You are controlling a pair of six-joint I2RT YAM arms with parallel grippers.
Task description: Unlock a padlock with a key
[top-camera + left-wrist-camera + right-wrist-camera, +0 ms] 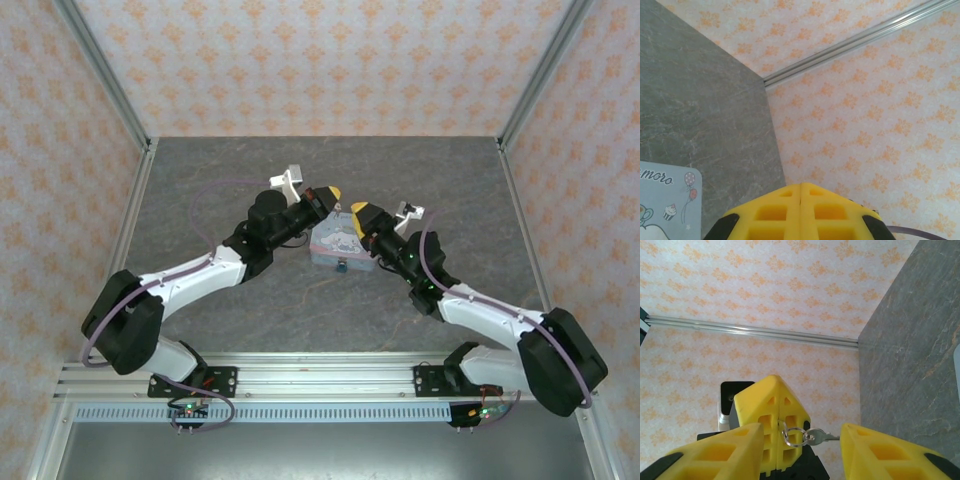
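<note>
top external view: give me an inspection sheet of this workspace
surface: grey stone-look tabletop
job's things: tiny teal-blue padlock at the near edge of the pale cartoon-printed rectangular tin; small metal key on a wire ring, in the left gripper
clutter: the tin, between the grippers
grippers: left gripper shut on the key's ring; right gripper open, fingers either side of the key
cables: purple cables along both arms
surroundings: orange-patterned walls, aluminium frame posts

teal padlock (342, 266), silvery key (821, 437), pale cartoon-printed tin (335, 240), grey marbled table (330, 312)
</note>
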